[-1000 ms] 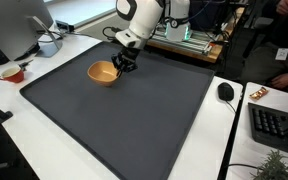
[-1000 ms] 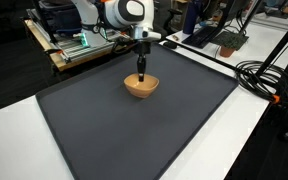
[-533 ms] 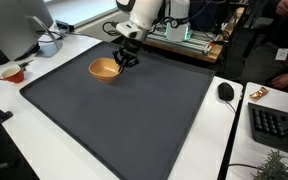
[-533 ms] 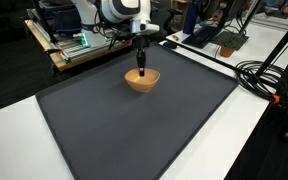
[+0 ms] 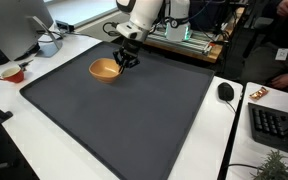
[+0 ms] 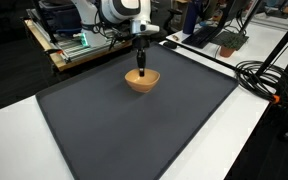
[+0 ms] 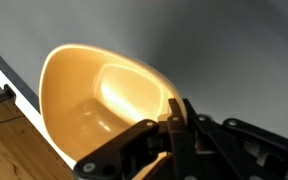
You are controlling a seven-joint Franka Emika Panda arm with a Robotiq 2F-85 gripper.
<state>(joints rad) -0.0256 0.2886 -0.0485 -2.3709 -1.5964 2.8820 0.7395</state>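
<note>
A tan bowl is over the far part of a dark grey mat and shows in both exterior views. My gripper holds the bowl's rim. In the wrist view the black fingers are closed together on the rim of the bowl, one finger inside and one outside. The bowl hangs just above the mat.
A red cup, a brown plant pot and a monitor stand beside the mat. A mouse and keyboard lie on the white table. Cables run along the mat's side. A wooden rack stands behind.
From one second ago to half a second ago the gripper and the bowl rose a little. Since then nothing has moved.
</note>
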